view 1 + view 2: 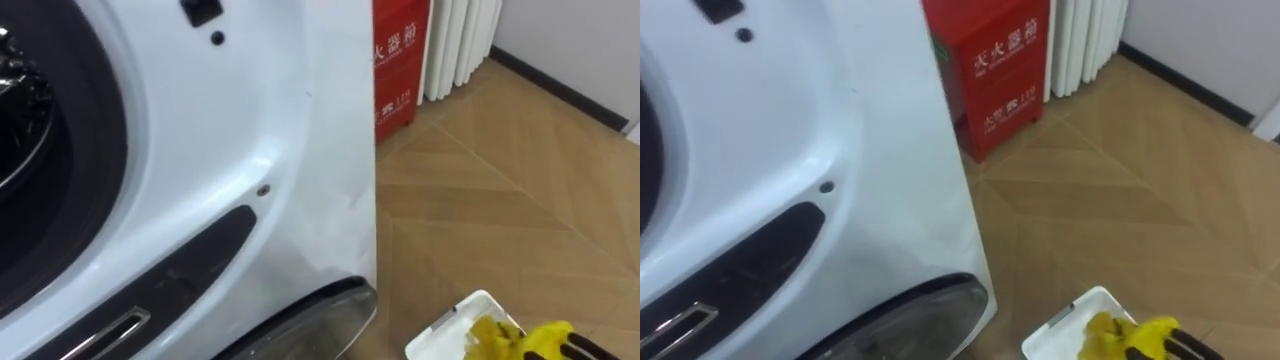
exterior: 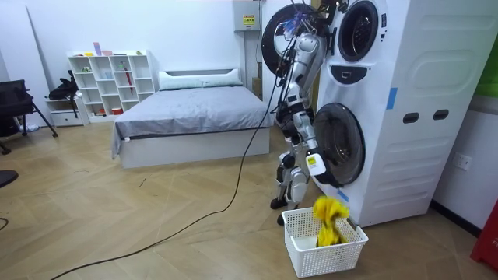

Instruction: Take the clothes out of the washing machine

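One soft, light-looking yellow garment (image 1: 540,340) is hanging over the white basket (image 1: 468,302), the right hand (image 1: 592,347) opening to let go of its bunched top; the left hand (image 2: 299,31) is reaching up.

A furnished bedroom is indicated by a grey-covered bed (image 2: 194,109), a white cube shelf unit (image 2: 101,78) and stacked white front-loading washing machines (image 2: 405,78).

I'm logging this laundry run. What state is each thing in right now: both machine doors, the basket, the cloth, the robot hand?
upper door, swung open.
lower door, looks shut.
basket, upright on the floor, cloth partly inside.
yellow cloth, bunched, hanging into the basket.
right robot hand, opening to let go of the yellow cloth.
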Robot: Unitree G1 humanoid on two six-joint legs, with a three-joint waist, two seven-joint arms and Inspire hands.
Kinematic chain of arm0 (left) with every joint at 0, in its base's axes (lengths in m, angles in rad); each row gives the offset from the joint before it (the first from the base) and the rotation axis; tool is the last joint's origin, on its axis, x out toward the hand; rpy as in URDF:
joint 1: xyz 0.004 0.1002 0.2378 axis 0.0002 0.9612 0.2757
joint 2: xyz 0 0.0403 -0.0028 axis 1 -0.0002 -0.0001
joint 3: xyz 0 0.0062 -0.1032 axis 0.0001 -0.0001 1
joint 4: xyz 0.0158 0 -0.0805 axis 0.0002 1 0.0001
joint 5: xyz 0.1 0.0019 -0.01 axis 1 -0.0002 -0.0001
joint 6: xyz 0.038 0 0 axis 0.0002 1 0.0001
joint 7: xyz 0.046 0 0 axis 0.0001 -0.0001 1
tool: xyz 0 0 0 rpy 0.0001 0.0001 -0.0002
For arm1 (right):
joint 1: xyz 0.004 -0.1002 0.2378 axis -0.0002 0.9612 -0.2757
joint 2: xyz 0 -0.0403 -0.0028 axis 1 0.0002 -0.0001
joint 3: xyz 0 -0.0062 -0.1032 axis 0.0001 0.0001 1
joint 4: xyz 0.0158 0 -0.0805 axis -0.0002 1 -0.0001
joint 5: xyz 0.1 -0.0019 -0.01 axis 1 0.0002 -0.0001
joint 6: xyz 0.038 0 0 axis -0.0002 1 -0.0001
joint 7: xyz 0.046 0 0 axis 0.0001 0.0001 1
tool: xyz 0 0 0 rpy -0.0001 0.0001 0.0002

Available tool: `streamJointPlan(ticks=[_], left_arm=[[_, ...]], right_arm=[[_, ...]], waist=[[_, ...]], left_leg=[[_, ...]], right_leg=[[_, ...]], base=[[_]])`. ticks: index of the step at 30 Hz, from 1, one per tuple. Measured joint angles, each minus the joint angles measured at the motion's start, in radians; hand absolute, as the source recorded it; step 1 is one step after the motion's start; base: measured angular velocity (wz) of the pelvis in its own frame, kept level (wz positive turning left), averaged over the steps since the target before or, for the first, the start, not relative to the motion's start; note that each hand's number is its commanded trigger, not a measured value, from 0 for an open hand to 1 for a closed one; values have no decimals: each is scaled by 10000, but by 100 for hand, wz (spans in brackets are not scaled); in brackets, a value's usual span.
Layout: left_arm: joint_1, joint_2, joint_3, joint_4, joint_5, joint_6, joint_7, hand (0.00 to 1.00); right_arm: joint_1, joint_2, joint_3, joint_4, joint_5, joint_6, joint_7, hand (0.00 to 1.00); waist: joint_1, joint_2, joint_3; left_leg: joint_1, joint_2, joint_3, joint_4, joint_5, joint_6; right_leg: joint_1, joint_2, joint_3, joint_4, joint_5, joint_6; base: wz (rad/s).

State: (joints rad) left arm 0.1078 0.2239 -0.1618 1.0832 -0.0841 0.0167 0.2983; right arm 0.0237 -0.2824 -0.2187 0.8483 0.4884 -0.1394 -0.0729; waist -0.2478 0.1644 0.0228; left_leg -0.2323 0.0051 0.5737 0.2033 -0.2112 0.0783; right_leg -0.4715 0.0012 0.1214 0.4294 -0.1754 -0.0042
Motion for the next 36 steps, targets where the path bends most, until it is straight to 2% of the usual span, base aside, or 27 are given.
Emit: streamJointPlan(ticks=[6, 10, 13, 20, 22, 23, 25, 26, 28, 29, 31, 33, 35, 36], left_arm=[[1, -4, -6, -1, 2, -231, 1, 0], [-72, -7, -7, 5, 4, -246, -35, 0], [-122, -7, -6, 80, 3, -322, -66, 0], [-177, -22, -1, 281, 97, -337, -330, 0], [-58, -73, 208, 278, 508, -369, -338, 0], [-7, -75, 261, 273, 592, -395, -341, 0], [153, -116, 322, 202, 1025, -410, -345, 0], [204, -124, 350, 163, 1179, -410, -334, 0], [257, -223, 487, 151, 1612, -402, -327, 0], [230, -254, 526, 151, 1628, -401, -327, 0], [227, -399, 598, 134, 1642, -401, -265, 0], [215, -577, 599, 150, 1659, -404, -244, 0], [195, -746, 627, 212, 1646, -421, -232, 0], [185, -843, 626, 290, 1648, -424, -232, 0]], right_arm=[[304, 8, 0, 854, 13, -133, 278, 0], [625, 39, 13, 1376, 383, -139, 632, 0], [772, 56, 15, 1624, 638, -131, 798, 0], [1066, 95, 7, 2630, 657, -81, 1346, 0], [1229, 96, -20, 3050, 477, -1, 1574, 0], [1260, 96, -21, 3204, 462, 12, 1639, 0], [1678, 168, -15, 3435, 248, 94, 1789, 0], [1748, 202, 0, 3509, 196, 106, 1829, 0], [1950, 347, 23, 3629, -160, 319, 1981, 0], [1952, 418, 36, 3668, -231, 339, 1998, 0], [1847, 750, 268, 3935, -291, 431, 2053, 0], [1558, 910, 497, 4112, -634, 594, 2039, 0], [1310, 1067, 794, 4271, -762, 739, 1965, 0], [1173, 1180, 881, 4341, -830, 773, 1930, 0]], waist=[[-3, -5, -5], [22, -22, -12], [54, -101, -25], [31, -143, -42], [50, -265, -16], [50, -305, -32], [63, -405, -161], [87, -498, -145], [259, -622, -213], [354, -659, -201], [545, -927, -171], [653, -1027, -193], [719, -1158, -180], [899, -1264, -207]], left_leg=[[12, -4, -259, 17, 16, -19], [36, -9, -544, 25, 71, -28], [181, 5, -598, 22, 76, -30], [597, 9, -899, -99, 75, -34], [878, 7, -949, -228, 93, -65], [964, 6, -973, -258, 94, -70], [1308, 2, -1229, -390, 128, -126], [1404, 6, -1273, -401, 128, -126], [1697, 10, -1489, -410, 127, -130], [1796, 9, -1517, -413, 126, -132], [2125, 7, -1723, -454, 123, -138], [2301, -11, -1954, -532, 119, -146], [2420, -40, -2160, -560, 119, -146], [2476, -43, -2219, -563, 118, -146]], right_leg=[[133, -65, -231, -30, -41, -28], [328, -142, -459, -168, -52, -43], [492, -157, -545, -275, -66, -55], [1107, -187, -843, -548, -72, -62], [1471, -187, -1000, -718, -87, -63], [1573, -191, -1043, -760, -97, -71], [2113, -201, -1290, -1091, -97, -71], [2233, -201, -1344, -1166, -98, -71], [2732, -221, -1544, -1423, -88, -70], [2859, -224, -1561, -1457, -93, -69], [3353, -246, -1780, -1696, -93, -68], [3659, -260, -1965, -1886, -84, -55], [3874, -288, -2082, -1950, -82, -42], [3970, -288, -2116, -1979, -85, -39]], base=[[12], [18], [9], [11], [7], [16], [27], [30], [25], [17], [23], [33], [31], [22]])
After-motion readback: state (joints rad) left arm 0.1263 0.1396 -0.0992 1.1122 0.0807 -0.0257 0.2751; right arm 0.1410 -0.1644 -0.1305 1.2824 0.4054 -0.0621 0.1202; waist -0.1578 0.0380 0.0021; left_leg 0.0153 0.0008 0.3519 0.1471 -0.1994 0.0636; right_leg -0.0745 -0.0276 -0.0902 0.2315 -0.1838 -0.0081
